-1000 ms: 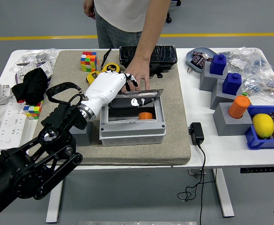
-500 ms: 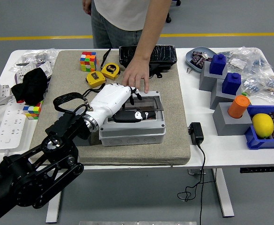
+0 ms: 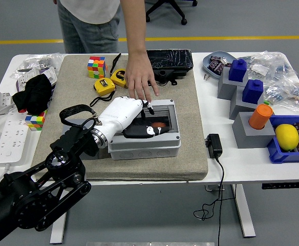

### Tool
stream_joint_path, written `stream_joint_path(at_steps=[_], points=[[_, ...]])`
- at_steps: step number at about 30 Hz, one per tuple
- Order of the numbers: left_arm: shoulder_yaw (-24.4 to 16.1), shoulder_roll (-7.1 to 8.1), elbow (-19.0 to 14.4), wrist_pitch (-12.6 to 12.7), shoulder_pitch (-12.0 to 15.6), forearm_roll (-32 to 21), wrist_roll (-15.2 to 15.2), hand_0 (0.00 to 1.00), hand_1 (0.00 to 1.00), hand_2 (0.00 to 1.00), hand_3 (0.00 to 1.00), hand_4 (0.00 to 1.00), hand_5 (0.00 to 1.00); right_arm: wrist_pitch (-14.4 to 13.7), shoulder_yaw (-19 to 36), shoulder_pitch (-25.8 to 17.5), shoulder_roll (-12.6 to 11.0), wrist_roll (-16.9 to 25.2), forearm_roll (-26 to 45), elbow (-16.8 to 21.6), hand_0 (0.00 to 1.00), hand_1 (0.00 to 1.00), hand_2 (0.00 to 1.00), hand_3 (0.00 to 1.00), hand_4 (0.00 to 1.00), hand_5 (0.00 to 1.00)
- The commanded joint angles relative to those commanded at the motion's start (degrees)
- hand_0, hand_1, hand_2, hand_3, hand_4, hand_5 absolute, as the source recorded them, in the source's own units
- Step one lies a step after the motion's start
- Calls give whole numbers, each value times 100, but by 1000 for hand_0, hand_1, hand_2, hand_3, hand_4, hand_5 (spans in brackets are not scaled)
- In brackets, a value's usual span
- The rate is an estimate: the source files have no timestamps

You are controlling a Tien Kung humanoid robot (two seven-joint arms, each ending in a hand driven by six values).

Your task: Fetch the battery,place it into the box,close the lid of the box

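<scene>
The grey box (image 3: 154, 146) sits on the tan mat (image 3: 190, 118) in the middle of the table. Its clear lid (image 3: 162, 114) lies nearly flat on top. An orange battery (image 3: 159, 124) shows through the lid inside the box. My left hand (image 3: 139, 120) is white and rests flat on the lid, fingers spread, holding nothing. A person's hand (image 3: 139, 82) hovers just behind the middle of the box's far edge, fingers pointing down. My right arm is not in view.
Two yellow tape measures (image 3: 111, 82), a colour cube (image 3: 97, 67) and a black case (image 3: 170, 60) lie behind the box. A black adapter (image 3: 214, 145) with cable lies right of the mat. Grey stands with blue blocks (image 3: 244, 84) and a blue bin with a lemon (image 3: 287, 137) are right.
The lid has come down from half raised to nearly flat under my left hand. The person's hand has pulled back off the lid and the person has stepped to the left.
</scene>
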Motion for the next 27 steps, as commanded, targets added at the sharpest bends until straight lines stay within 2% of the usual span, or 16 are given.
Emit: stream_joint_path(at_steps=[4, 9, 11, 13, 14, 16, 19, 20, 21, 25, 26, 27], points=[[-50, -6, -89, 46, 12, 35, -13, 708, 340, 496, 624, 998, 998, -2, -5, 2, 0, 2, 4, 0, 882, 842, 782, 826, 998, 998], [-312, -30, -299, 188, 42, 112, -112, 707, 351, 503, 625, 998, 998, 0, -11, 12, -1, 5, 5, 0, 882, 842, 782, 826, 998, 998], [-512, -79, -365, 407, 137, -53, -348, 707, 351, 503, 625, 998, 998, 1, -8, 16, 5, 7, 7, 0, 882, 842, 782, 826, 998, 998], [-793, -182, -405, 722, 304, -443, -701, 707, 351, 503, 625, 998, 998, 1, 2, 11, 12, 5, -4, 0, 882, 842, 782, 826, 998, 998], [-993, -243, -420, 847, 395, -667, -921, 725, 677, 687, 674, 998, 998, 1, 9, 7, 15, 3, -13, 0, 881, 843, 782, 826, 998, 998], [-1404, -362, -431, 894, 571, -1174, -1381, 725, 677, 687, 674, 998, 998, 3, 4, -2, 22, 2, -17, 0, 881, 843, 782, 826, 998, 998], [-2036, -514, -421, 806, 832, -1918, -1995, 725, 677, 687, 674, 998, 998, 4, -7, -11, 32, 4, -12, 0, 881, 843, 782, 826, 998, 998], [-2185, -536, -413, 787, 889, -2142, -2111, 762, 877, 850, 799, 998, 998, 4, -12, -13, 34, 2, -15, 0, 881, 842, 782, 826, 998, 998], [-2375, -559, -402, 765, 969, -2365, -2250, 762, 877, 850, 799, 998, 998, 5, -17, -17, 36, -1, -20, 0, 881, 842, 782, 826, 998, 998], [-3021, -553, -347, 591, 1254, -3327, -2468, 762, 877, 850, 799, 998, 998, 7, 17, -21, 46, -6, -107, 0, 881, 842, 782, 826, 998, 998], [-3137, -545, -343, 548, 1313, -3588, -2490, 844, 966, 955, 930, 998, 998, 4, 25, -21, 48, -5, -124, 0, 882, 845, 784, 827, 998, 998], [-3244, -538, -333, 511, 1393, -3812, -2525, 844, 966, 955, 930, 998, 998, -1, 43, -23, 49, 0, -148, 0, 882, 845, 784, 827, 998, 998]])
